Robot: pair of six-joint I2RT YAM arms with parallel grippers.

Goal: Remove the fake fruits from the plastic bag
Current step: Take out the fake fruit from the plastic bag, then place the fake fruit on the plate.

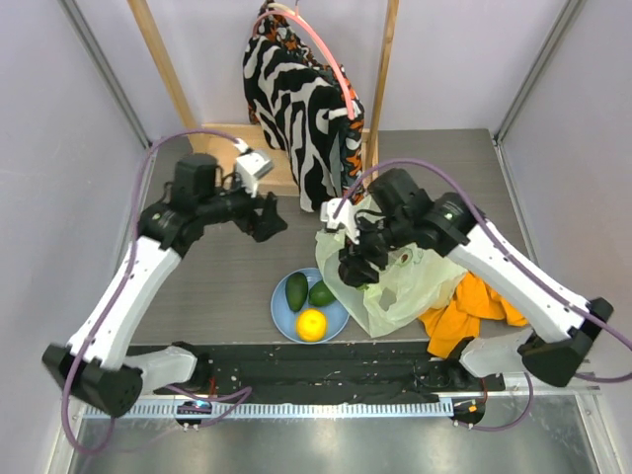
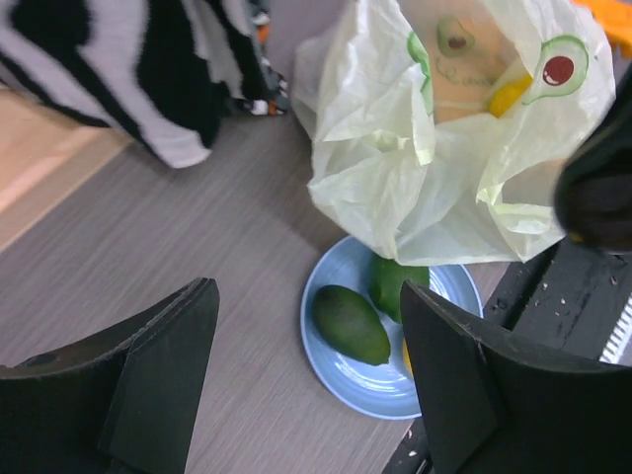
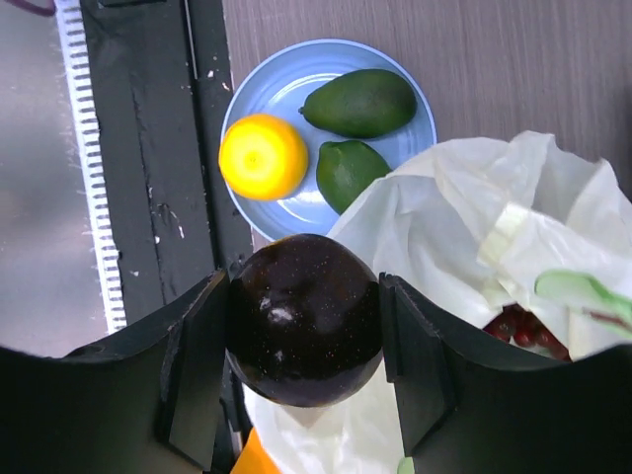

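Grey wood-grain table (image 1: 227,296): the plastic bag (image 1: 405,286), avocado-printed with illegible lettering, lies at 3 o'clock of the blue plate (image 1: 281,314), whose left avocado (image 1: 296,291) runs 12-to-6. Right end effector (image 1: 354,265) clamps the dark purple-brown fruit (image 3: 304,321) above the bag's edge; left end effector (image 1: 272,219) gapes wide, empty.

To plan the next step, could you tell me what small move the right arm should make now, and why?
Probably carry the purple fruit sideways to the plate and lower it there. The right gripper is shut on it above the bag, while two avocados and the orange already lie on the plate.
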